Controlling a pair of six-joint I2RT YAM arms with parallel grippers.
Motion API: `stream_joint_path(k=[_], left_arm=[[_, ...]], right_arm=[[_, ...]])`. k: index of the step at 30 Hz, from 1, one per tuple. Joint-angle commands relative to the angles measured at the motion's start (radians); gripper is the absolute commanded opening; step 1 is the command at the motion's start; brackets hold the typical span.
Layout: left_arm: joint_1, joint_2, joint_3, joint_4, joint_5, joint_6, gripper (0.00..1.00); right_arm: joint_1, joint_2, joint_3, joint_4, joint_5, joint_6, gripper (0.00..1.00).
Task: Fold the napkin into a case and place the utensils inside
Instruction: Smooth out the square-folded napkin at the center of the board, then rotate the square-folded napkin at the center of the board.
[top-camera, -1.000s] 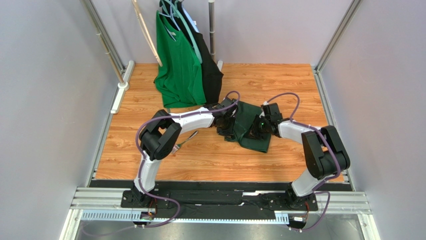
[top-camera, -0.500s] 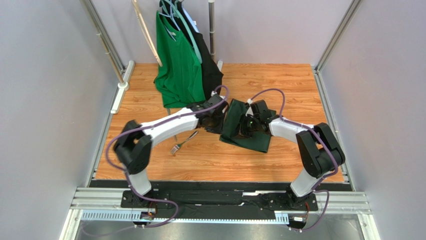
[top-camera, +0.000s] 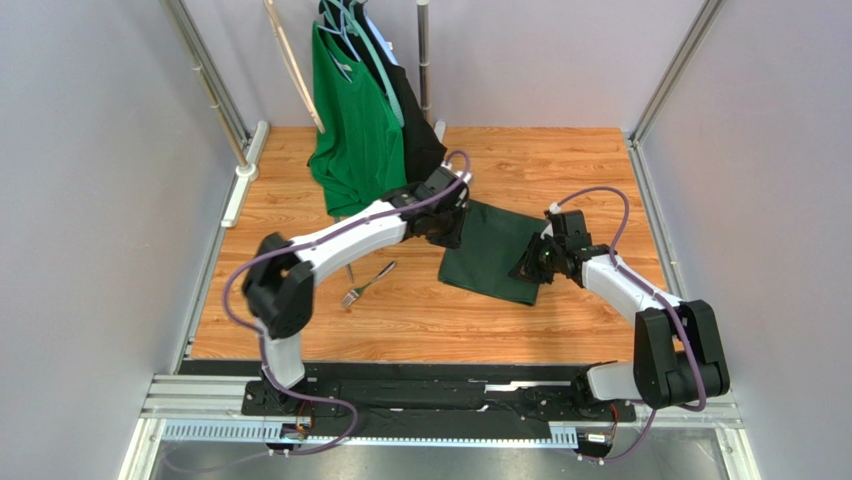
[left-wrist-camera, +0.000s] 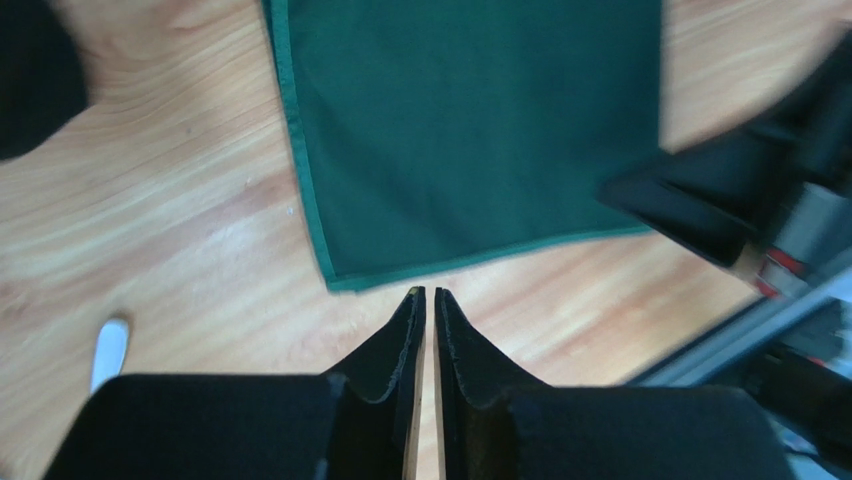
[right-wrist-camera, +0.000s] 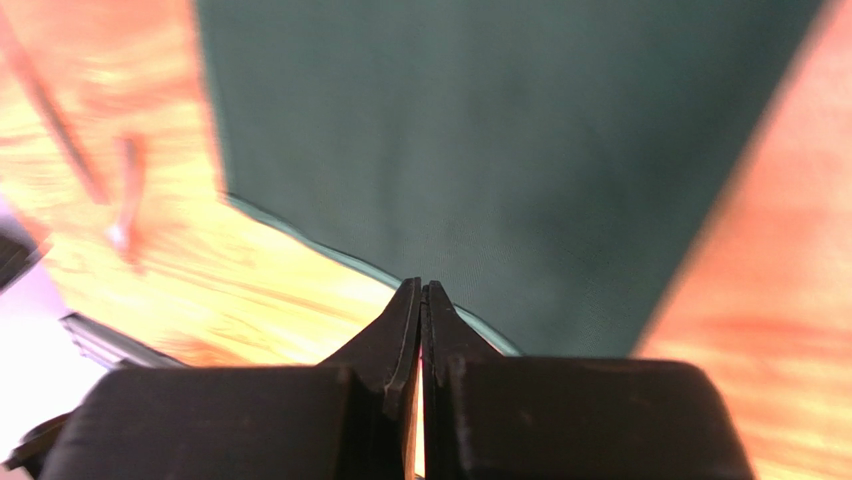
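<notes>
Starting at the rail (top-camera: 440, 398): a bare strip of table (top-camera: 430, 335) runs the full width in front of the bases, with room to move on both sides. Fork (top-camera: 366, 284) lies left of centre on the wood, tines toward near-left. It sits just on the near side of the left forearm and well apart from the napkin (top-camera: 488, 252).

Napkin is mid-table, folded flat into a rough rectangle, slightly skewed to the table edges. Hems lie flush on the wood. Open wood runs from its right edge out to the side frame, and from its far edge to the back wall.

Right gripper (top-camera: 528, 268) is at the napkin's near-right corner, fingers pressed together. Wrist view puts the tips right on the hem; can't tell if any cloth is nipped between them.

Left gripper (top-camera: 447, 228) is at the napkin's left edge, toward the far corner. Fingers are almost together, a hairline slit with nothing in it. Wrist view: tips over bare wood just off a napkin corner, not touching cloth.

Far left: T-shirt (top-camera: 352, 140) and black garment (top-camera: 425, 150) hang down to the table just behind the left gripper, so it's tight there. Far-right quarter is bare wood.
</notes>
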Motion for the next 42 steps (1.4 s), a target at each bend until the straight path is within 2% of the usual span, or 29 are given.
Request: stream_joint_path(k=[1,6,9,14,17,18,19,20,21,22,24,25,26,27,28,29,30,33,34,37,42], left_arm=[[0.012,0.152,0.069,-0.037,-0.01,0.037,0.13],[0.02,0.231,0.017,-0.016,-0.008,0.034,0.12],[0.017,0.259,-0.041,0.039,0.039,-0.009,0.12],[-0.038,0.259,-0.118,0.087,0.102,-0.059,0.11],[-0.049,0.176,-0.149,0.084,0.115,-0.075,0.13],[-0.047,0.145,-0.147,0.082,0.096,-0.065,0.14],[-0.035,0.089,-0.14,0.078,0.098,-0.062,0.22],[-0.023,0.064,-0.105,0.075,0.114,-0.059,0.25],[-0.008,0.047,-0.085,0.074,0.157,-0.06,0.28],[0.02,0.035,-0.06,0.073,0.171,-0.066,0.32],[0.046,0.041,0.006,0.1,0.206,-0.074,0.35],[0.069,0.065,0.018,0.125,0.208,-0.078,0.35],[0.083,0.087,0.056,0.16,0.204,-0.086,0.33],[0.098,0.111,0.078,0.185,0.202,-0.097,0.28],[0.12,0.168,0.099,0.214,0.2,-0.089,0.19],[0.127,0.201,0.15,0.246,0.187,-0.088,0.16],[0.14,0.235,0.179,0.261,0.175,-0.083,0.1],[0.146,0.349,0.274,0.295,0.144,-0.072,0.03],[0.146,0.39,0.291,0.303,0.145,-0.072,0.0],[0.146,0.447,0.342,0.308,0.122,-0.072,0.0],[0.155,0.49,0.365,0.245,0.046,-0.062,0.0]], right_arm=[[-0.021,-0.015,-0.054,-0.054,0.044,-0.023,0.02],[-0.127,-0.049,-0.15,-0.082,0.142,-0.002,0.0],[-0.153,-0.002,-0.166,-0.052,0.182,0.004,0.0],[-0.18,0.089,-0.077,-0.093,0.266,0.014,0.0],[-0.191,0.033,-0.014,-0.153,0.273,-0.034,0.0],[-0.191,-0.004,-0.017,-0.157,0.27,-0.054,0.03],[-0.191,-0.087,-0.02,-0.148,0.263,-0.066,0.06],[-0.191,-0.115,-0.02,-0.139,0.257,-0.075,0.12],[-0.191,-0.138,-0.013,-0.136,0.269,-0.077,0.26],[-0.191,-0.147,0.024,-0.127,0.273,-0.094,0.32],[-0.191,-0.111,0.067,-0.041,0.199,-0.097,0.45],[-0.191,-0.075,0.128,-0.01,0.161,-0.062,0.45],[-0.191,0.024,0.164,0.032,0.045,-0.039,0.46],[-0.191,0.075,0.191,0.142,-0.017,-0.005,0.44],[-0.19,0.137,0.217,0.204,-0.077,0.042,0.43],[-0.187,0.187,0.257,0.275,-0.165,0.128,0.4],[-0.185,0.281,0.271,0.42,-0.206,0.18,0.29],[-0.182,0.433,0.342,0.571,-0.281,0.303,0.1],[-0.181,0.465,0.359,0.593,-0.296,0.319,0.07],[-0.181,0.558,0.391,0.645,-0.321,0.366,0.0],[-0.188,0.626,0.389,0.677,-0.324,0.351,0.0]])
